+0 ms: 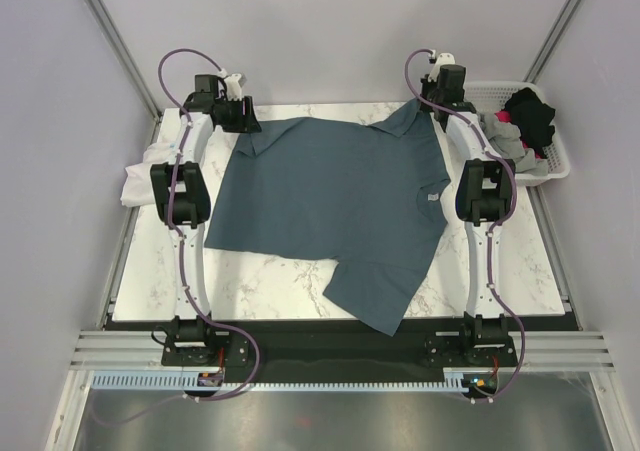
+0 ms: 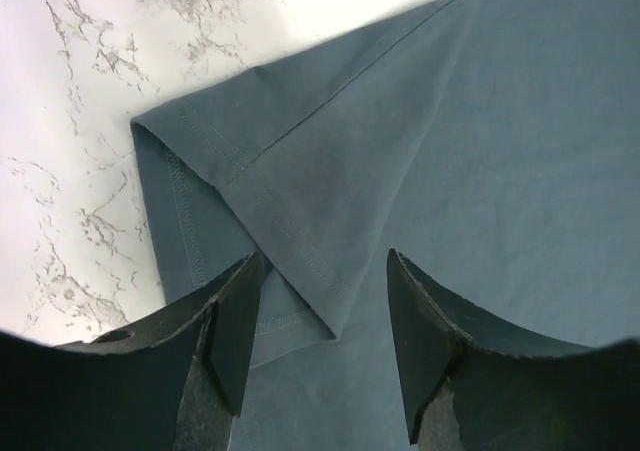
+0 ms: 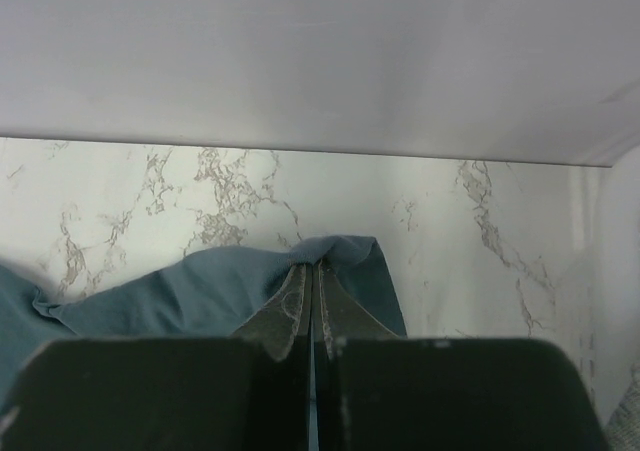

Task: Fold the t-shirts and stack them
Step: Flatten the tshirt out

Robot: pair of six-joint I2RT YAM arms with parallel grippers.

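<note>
Slate-blue t-shirt (image 1: 330, 206) lies spread on the marble table (image 1: 250, 281), right gripper (image 3: 311, 271) pinched tight on its far-right edge, left gripper (image 2: 322, 266) over the far-left corner, jaws parted, gripping nothing.

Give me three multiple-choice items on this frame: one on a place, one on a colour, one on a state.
1. Where is the white basket? A. at the far right corner of the table B. near left C. mid-table
2. What colour is the t-shirt spread out? A. white B. red C. slate-blue
3. How is the right gripper? A. open over bare marble B. shut on the t-shirt C. shut on the basket
Answers: 1 A, the top view shows it beside the table's far right edge; 2 C, slate-blue cloth covers most of the marble; 3 B, the wrist view shows it pinching a fold of the cloth.
</note>
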